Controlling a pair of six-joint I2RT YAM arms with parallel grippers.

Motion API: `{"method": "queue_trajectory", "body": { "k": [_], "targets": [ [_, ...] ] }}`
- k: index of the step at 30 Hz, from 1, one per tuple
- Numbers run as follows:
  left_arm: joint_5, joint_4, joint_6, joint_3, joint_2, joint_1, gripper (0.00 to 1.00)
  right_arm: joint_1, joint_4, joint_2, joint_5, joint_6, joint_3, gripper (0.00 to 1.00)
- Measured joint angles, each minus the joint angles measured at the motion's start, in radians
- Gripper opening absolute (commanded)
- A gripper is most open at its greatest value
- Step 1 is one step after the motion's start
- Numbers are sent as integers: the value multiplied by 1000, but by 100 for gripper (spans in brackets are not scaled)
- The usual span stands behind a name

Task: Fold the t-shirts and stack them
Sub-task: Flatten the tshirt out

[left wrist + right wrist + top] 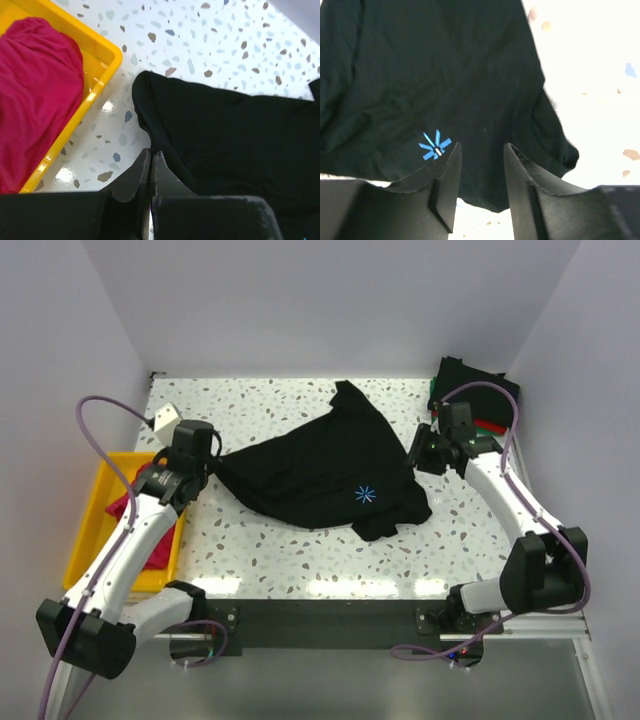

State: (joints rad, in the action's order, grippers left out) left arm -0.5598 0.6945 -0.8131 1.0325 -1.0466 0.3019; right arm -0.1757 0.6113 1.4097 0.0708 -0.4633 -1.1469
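The black t-shirt [320, 470] lies rumpled and unfolded in the middle of the tabletop [300, 550]. Its left corner is drawn out to a point toward the left jaws, probably so the cloth can be pulled flat before folding. Those jaws are pressed together right at that corner, with the cloth caught between them. The right jaws stand apart, holding nothing, above the shirt's right side near its blue star print [435, 146], seemingly placed to take the opposite edge. A magenta t-shirt [35, 100] waits bunched in the yellow tray [85, 525] at the left. Folded t-shirts [470, 380] sit stacked in the far right corner, which looks like the spot for finished ones. The tabletop is glossy white speckled stone that catches the lamp glare, and plain pale walls [330, 300] close it in on three sides.
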Motion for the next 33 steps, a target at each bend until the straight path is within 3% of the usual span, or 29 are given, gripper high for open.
{"method": "queue_trajectory", "body": {
  "k": [3, 7, 11, 13, 17, 28, 30, 31, 32, 33],
  "targets": [
    [34, -1, 17, 0, -48, 0, 0, -18, -21, -78, 18, -17, 122, 47],
    [57, -21, 37, 0, -41, -3, 0, -54, -47, -327, 29, -72, 353, 54],
    [75, -39, 50, 0, -32, -11, 0, -59, -55, -562, 26, -135, 535, 74],
    [84, -44, 51, 0, -32, -13, 0, -60, -65, -609, 25, -160, 593, 75],
    [93, -47, 58, 0, -32, -14, 0, -60, -117, -579, -2, -201, 653, 73],
    [108, -50, 74, 0, -27, -21, 0, -60, -401, -284, -73, -287, 702, 75],
    [109, -50, 75, 0, -27, -21, 0, -60, -456, -240, -89, -290, 686, 65],
    [111, -50, 75, 0, -27, -21, 0, -60, -476, -215, -102, -291, 678, 54],
    [111, -50, 76, 0, -27, -21, 0, -60, -489, -196, -111, -293, 671, 25],
    [112, -50, 77, 0, -27, -22, 0, -60, -499, -175, -122, -286, 660, 12]
  ]
}}
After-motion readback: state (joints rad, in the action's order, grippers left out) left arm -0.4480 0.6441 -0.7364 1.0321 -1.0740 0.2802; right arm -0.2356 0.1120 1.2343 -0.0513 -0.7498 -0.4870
